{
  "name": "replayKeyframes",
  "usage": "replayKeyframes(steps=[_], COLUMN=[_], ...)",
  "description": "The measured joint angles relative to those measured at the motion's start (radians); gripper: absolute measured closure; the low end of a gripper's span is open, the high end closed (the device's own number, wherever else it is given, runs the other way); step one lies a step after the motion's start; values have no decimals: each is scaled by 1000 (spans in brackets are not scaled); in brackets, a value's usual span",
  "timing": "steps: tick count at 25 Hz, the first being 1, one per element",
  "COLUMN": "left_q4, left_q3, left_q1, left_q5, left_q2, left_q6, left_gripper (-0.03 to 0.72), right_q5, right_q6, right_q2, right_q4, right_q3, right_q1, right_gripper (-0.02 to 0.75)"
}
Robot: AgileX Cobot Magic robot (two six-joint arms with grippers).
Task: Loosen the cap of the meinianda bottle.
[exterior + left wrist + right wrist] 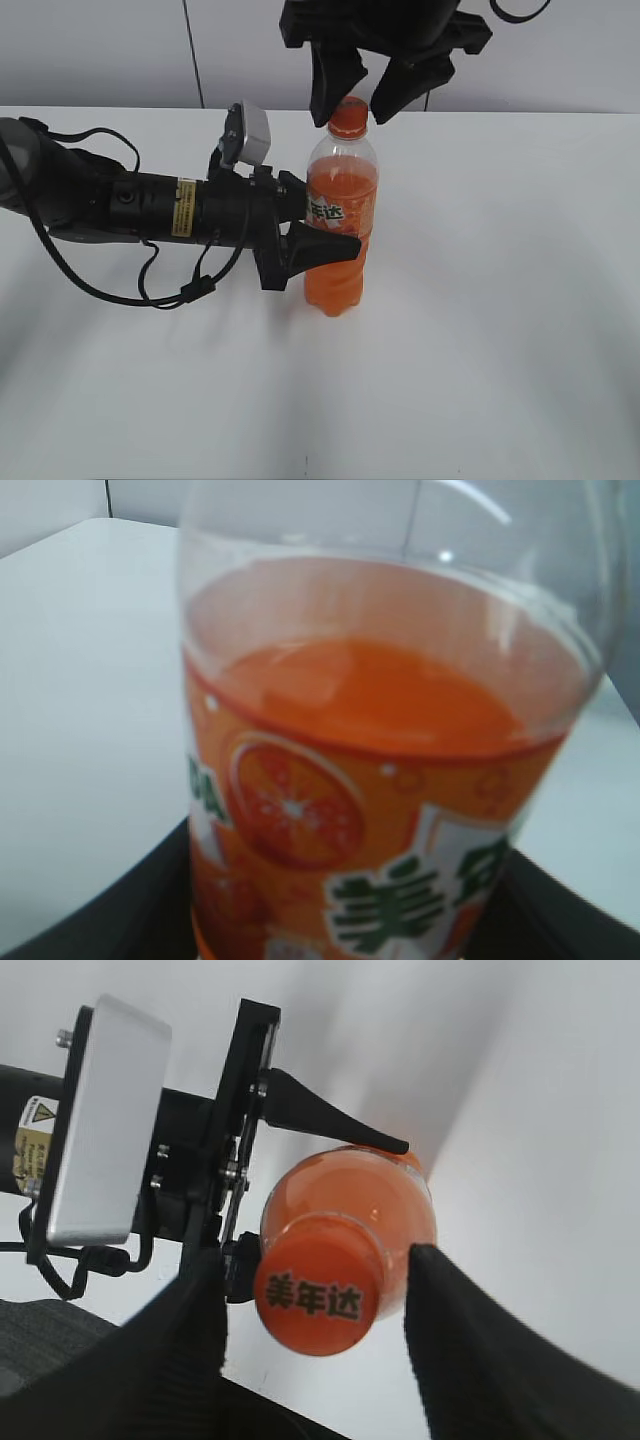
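**Cap flanked from above, bottle clamped at the waist**

At frame centre the bottle (340,225) stands upright on the white table (500,330). The left gripper (318,228) pinches its labelled body. The right gripper (352,92) is spread, its fingers (470,1350) either side of the cap (318,1295), not touching.

Meinianda bottle (340,215) clear glossy plastic; cap (318,1295) smooth orange plastic; table (500,300) matt white.

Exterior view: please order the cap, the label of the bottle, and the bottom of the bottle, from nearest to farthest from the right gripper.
1. The cap: directly between the jaws of the right gripper, at the bottle's top.
2. The label: lower, at mid-height of the meinianda bottle, where the left gripper holds it.
3. The bottle's bottom: lowest, on the table.
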Motion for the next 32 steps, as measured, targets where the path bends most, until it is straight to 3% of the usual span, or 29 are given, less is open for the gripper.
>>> replayKeyframes(steps=[5,13,19,28,32], left_q4=[-1,-1,0,2,-1], left_q3=[0,0,0,0,0], left_q1=[0,0,0,0,-2], left_q5=[1,2,2,2,3], left_q2=[0,0,0,0,0], left_q6=[0,0,4,7,7], left_gripper=[260,260,260,260,260], right_q5=[1,1,1,2,3], right_q6=[0,-160,-555,-1304,-1453], right_q2=[0,0,0,0,0], right_q4=[9,11,14,3,-19], right_q3=[0,0,0,0,0], right_q1=[0,0,0,0,0], right_gripper=[469,468,468,468,468])
